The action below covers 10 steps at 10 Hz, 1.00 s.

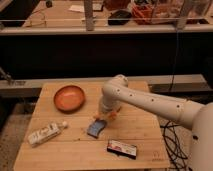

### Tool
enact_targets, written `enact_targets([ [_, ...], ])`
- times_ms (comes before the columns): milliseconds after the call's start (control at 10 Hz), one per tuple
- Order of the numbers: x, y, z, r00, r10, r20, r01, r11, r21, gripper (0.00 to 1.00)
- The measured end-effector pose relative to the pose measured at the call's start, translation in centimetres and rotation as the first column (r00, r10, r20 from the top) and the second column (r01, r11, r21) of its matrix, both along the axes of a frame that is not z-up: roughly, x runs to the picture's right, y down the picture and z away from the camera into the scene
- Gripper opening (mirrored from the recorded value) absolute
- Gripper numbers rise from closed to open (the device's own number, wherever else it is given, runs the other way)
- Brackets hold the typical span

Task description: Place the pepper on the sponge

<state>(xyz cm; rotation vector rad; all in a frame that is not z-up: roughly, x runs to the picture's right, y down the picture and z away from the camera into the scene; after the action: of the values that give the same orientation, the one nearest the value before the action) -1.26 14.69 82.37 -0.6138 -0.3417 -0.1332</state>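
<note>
My gripper [105, 115] hangs low over the middle of the wooden table [145, 131], at the end of the white arm that reaches in from the right. It is shut on the pepper [113, 116], a small orange piece showing at the fingertips. The blue sponge [96, 128] lies flat on the table just below and slightly left of the gripper, with a small gap between them. The arm's wrist hides whatever stands directly behind it.
An orange-brown bowl [69, 97] sits at the back left. A white bottle [45, 134] lies on its side near the left front edge. A flat black-and-red box [121, 149] lies at the front, right of the sponge. Cables hang off the right side.
</note>
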Motion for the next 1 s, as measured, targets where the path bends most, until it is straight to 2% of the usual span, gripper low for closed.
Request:
enact_targets([
  [100, -0.2, 0.4, -0.2, 1.000, -0.010, 0.015, 0.010, 0.9999, 0.004, 0.01],
  [400, -1.7, -0.4, 0.3, 0.998, -0.032, 0.059, 0.031, 0.9994, 0.014, 0.01],
  [1000, -2.6, -0.2, 0.5, 0.993, -0.062, 0.105, 0.060, 0.9980, 0.017, 0.01],
])
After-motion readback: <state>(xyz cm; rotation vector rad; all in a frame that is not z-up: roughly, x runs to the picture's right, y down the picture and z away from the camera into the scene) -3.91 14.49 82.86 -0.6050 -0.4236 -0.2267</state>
